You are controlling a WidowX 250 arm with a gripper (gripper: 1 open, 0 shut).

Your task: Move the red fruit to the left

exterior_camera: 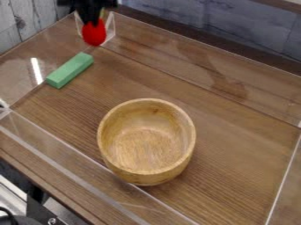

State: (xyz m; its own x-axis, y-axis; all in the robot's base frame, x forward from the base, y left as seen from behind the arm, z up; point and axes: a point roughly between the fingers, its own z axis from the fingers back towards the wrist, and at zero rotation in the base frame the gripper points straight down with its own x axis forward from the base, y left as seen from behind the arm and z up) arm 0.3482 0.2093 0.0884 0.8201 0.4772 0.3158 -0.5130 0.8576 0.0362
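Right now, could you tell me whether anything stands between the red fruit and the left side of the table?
The fingers already hold the red fruit at the far left. Only the green block lies nearby, nearer the camera; nothing visible blocks the way.

Glossy red fruit hangs lifted at far left.

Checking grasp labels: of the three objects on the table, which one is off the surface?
The small red strawberry-like fruit, held in the black hand at the upper left. The green rectangular block and round wooden bowl both rest on the table.
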